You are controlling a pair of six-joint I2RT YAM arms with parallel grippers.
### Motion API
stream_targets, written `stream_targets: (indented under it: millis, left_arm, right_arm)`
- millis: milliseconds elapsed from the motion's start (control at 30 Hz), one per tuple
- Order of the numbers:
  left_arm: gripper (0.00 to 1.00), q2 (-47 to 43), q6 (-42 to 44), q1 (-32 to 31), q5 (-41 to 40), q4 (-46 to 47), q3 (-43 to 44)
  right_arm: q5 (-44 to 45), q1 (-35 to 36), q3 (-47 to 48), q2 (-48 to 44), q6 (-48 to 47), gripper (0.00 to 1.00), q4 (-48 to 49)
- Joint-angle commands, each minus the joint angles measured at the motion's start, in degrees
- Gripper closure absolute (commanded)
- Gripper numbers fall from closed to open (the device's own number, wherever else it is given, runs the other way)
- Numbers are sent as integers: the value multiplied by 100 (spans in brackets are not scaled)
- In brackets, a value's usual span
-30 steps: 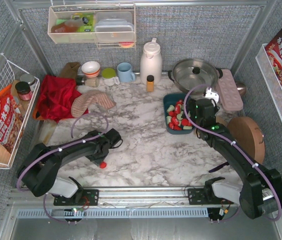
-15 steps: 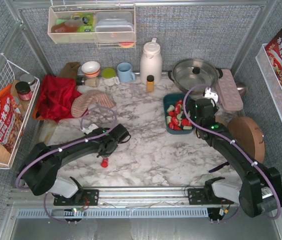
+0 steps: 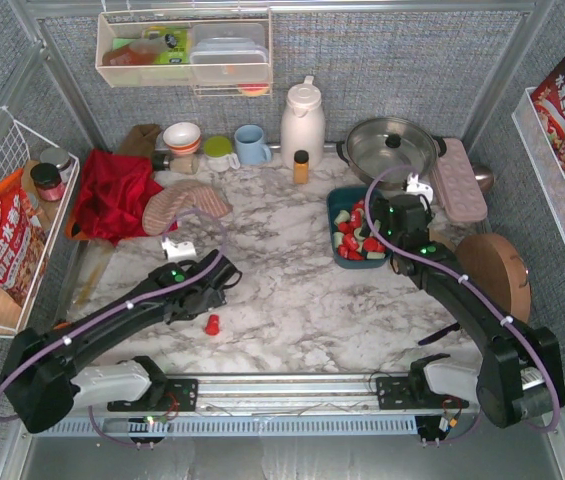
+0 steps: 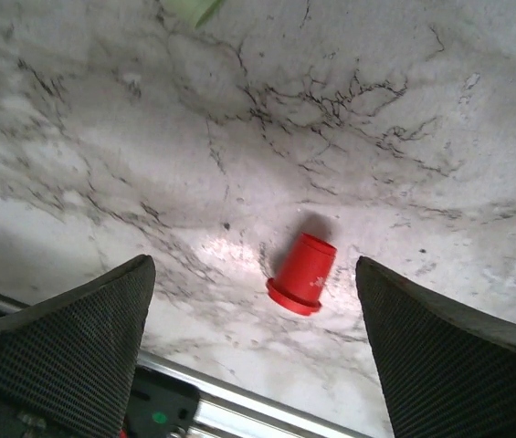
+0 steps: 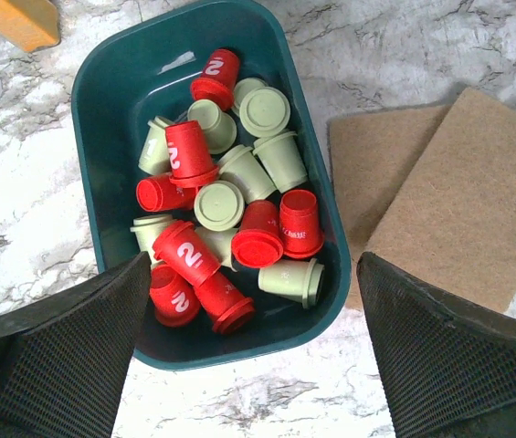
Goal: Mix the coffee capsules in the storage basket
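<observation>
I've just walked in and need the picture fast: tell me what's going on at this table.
It's a coffee-capsule mixing job. The right gripper hangs open over the teal basket, which holds a jumble of red and green capsules. The left gripper is open too, above a single red capsule resting on the marble table, well away from the basket and held by nothing. That one is not in the mix yet.

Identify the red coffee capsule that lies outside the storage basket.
The lone red capsule on the marble table; all other reds sit inside the teal basket.
</observation>
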Motion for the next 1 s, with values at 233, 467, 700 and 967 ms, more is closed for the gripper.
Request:
stream_targets:
  millis: [233, 467, 700, 967]
  left_arm:
    - [1, 10, -652, -103, 995, 1050, 148]
    - [19, -104, 1418, -1, 1498, 1441, -158]
    - [31, -372, 1387, 165, 1750, 1474, -848]
    - [47, 212, 1618, 254, 1704, 1805, -959]
  right_arm:
    - [-193, 3, 114, 75, 62, 1, -43]
    - [-202, -1, 155, 58, 62, 1, -84]
    - [-261, -1, 167, 109, 96, 1, -84]
    - [-325, 0, 214, 128, 108, 1, -163]
